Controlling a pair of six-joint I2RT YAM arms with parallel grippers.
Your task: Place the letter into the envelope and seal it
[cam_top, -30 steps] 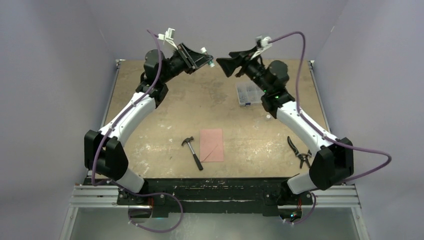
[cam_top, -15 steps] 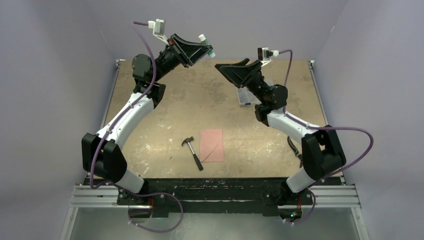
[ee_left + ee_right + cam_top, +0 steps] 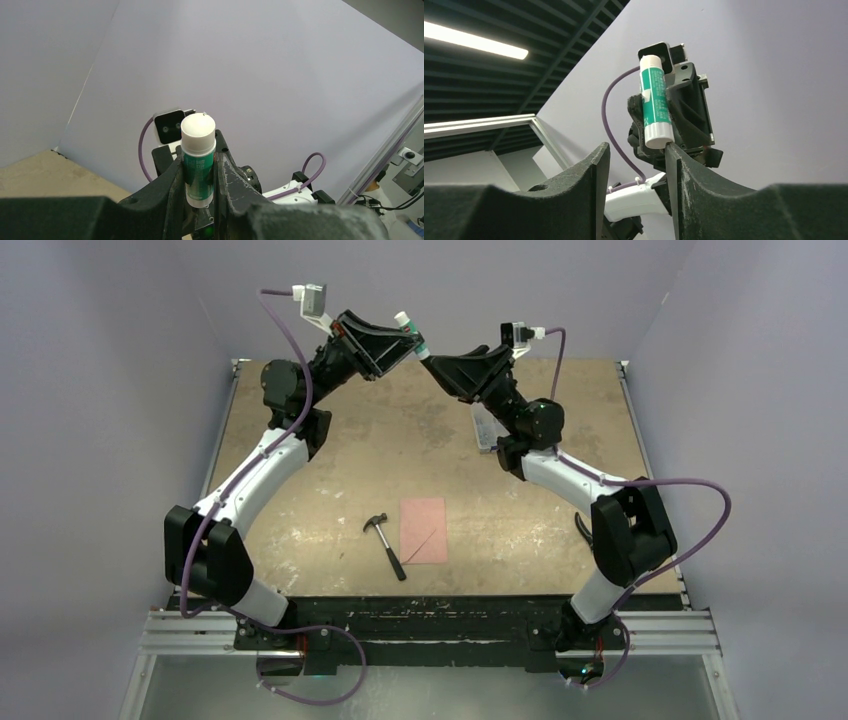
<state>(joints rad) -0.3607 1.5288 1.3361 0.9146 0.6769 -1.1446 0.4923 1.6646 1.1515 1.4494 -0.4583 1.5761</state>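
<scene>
Envelope (image 3: 424, 530) flat on table (image 3: 330, 440), right beside hammer — left gripper (image 3: 199, 172) clamps glue stick (image 3: 198, 150); right gripper (image 3: 634, 160) spread wide beside stick's end.

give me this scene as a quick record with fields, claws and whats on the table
left claw: shut on glue stick, raised in the air
right claw: open, near the glue stick's end, not gripping it
envelope: flat on table, no claw near
letter: not seen apart from envelope
hammer: just left of envelope
</scene>
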